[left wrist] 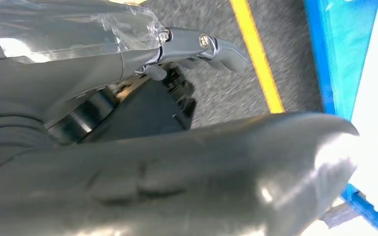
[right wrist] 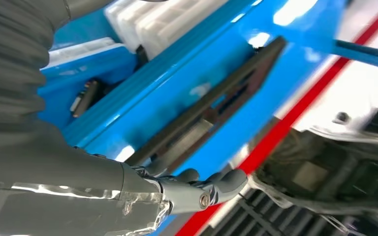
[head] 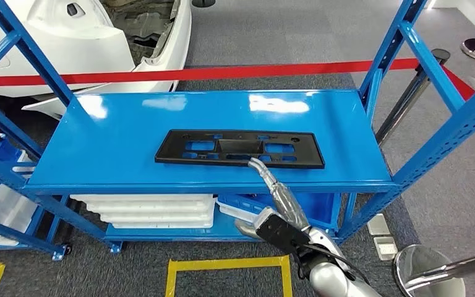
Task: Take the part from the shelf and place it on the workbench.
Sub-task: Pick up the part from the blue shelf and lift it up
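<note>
At the near edge of the black part, I see my right hand with fingers stretched out, reaching for it, gripping nothing. The part lies flat on the blue shelf. My left hand holds nothing, fingers apart.

Beyond the rack I see a red barrier tape stretched before a white car body, with yellow floor markings near my feet.
</note>
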You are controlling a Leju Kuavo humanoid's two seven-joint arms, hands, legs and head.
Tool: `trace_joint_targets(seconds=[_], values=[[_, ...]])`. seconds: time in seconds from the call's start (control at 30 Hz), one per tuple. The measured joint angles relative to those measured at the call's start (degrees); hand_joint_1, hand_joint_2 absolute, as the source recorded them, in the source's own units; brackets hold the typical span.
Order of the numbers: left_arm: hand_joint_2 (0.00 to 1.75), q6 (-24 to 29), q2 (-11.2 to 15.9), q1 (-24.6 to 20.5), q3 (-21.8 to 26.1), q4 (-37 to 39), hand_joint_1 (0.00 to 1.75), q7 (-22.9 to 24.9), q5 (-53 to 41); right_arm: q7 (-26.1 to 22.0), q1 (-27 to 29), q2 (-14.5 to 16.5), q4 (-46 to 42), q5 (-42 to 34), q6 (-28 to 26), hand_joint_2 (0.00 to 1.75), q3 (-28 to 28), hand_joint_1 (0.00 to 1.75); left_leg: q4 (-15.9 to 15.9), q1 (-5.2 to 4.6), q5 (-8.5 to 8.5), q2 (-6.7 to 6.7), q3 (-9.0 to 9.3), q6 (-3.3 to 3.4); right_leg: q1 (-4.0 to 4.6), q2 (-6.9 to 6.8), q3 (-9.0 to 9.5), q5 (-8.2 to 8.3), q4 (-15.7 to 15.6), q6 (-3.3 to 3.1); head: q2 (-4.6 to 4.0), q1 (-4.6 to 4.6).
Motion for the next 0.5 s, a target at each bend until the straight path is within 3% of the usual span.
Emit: trace_joint_targets(seconds=[0.07, 0.13, 0.23, 0.27, 0.3, 0.4, 0.47, 0.5], values=[[0.0, -0.2, -0.02, -0.06, -0.01, 0.02, 0.0, -0.11, -0.01, 0.2, 0.35, -0.47, -0.6, 0.44, -0.04, 1.75, -0.66, 0.0, -1.24, 0.32, 0.44, -0.07, 1.53, 0.48, 0.06, -0.01, 0.46, -0.01, 0.58, 0.67, 0.0, -0.04], [0.0, -0.36, -0.04, -0.32, -0.01, 0.08, 0.0, -0.18, 0.01, 0.31, 0.37, -0.85, -1.1, 0.67, -0.04, 1.75, -1.19, 0.0, -2.03, 0.68, 0.32, -0.03, 3.16, 0.86, 0.11, -0.11, -1.17, -1.54, 4.43, 1.09, 0.0, 0.25], [0.0, -0.56, -0.1, -0.43, -0.01, 0.15, 0.0, -0.19, -0.02, 0.51, 0.69, -1.32, -1.42, 0.88, -0.02, 1.75, -1.72, 0.0, -2.22, 0.77, -0.59, 0.0, 4.13, 1.22, -0.12, -0.17, -8.21, -6.0, 14.84, 1.58, 0.0, 0.92], [0.0, -0.67, -0.13, -0.38, -0.01, 0.17, 0.0, -0.19, -0.04, 0.58, 0.84, -1.48, -1.46, 1.02, 0.0, 1.75, -1.84, 0.0, -2.22, 0.83, -1.03, -0.03, 4.55, 1.14, -0.21, -0.18, -9.97, -6.45, 16.3, 1.76, 0.0, 1.11], [0.0, -0.77, -0.13, -0.34, -0.01, 0.2, 0.0, -0.19, -0.06, 0.67, 0.93, -1.61, -1.51, 1.2, 0.02, 1.75, -1.93, 0.0, -2.22, 0.93, -1.54, -0.07, 5.15, 0.99, -0.3, -0.21, -10.73, -5.56, 15.62, 1.95, 0.0, 1.32], [0.0, -0.95, -0.13, -0.43, -0.01, 0.28, 0.0, -0.2, -0.13, 0.94, 1.02, -1.93, -1.64, 1.53, 0.1, 1.75, -2.15, 0.0, -2.08, 1.26, -3.28, -0.21, 7.28, 0.13, -0.53, -0.28, -9.15, 2.48, 5.65, 2.22, 0.0, 2.06], [0.0, -1.07, -0.13, -0.54, -0.01, 0.34, 0.0, -0.24, -0.27, 1.06, 1.21, -2.08, -1.71, 1.59, 0.26, 1.75, -2.31, 0.0, -1.94, 1.27, -4.27, -0.26, 7.94, -0.69, -0.4, -0.34, -8.52, 4.85, 1.97, 1.58, 0.0, 2.41], [0.0, -1.14, -0.13, -0.61, -0.01, 0.38, 0.0, -0.27, -0.38, 1.1, 1.31, -2.12, -1.76, 1.59, 0.36, 1.75, -2.38, 0.0, -1.8, 1.2, -4.57, -0.28, 8.19, -1.05, -0.29, -0.4, -8.51, 4.62, 1.8, 1.05, 0.0, 2.41]])
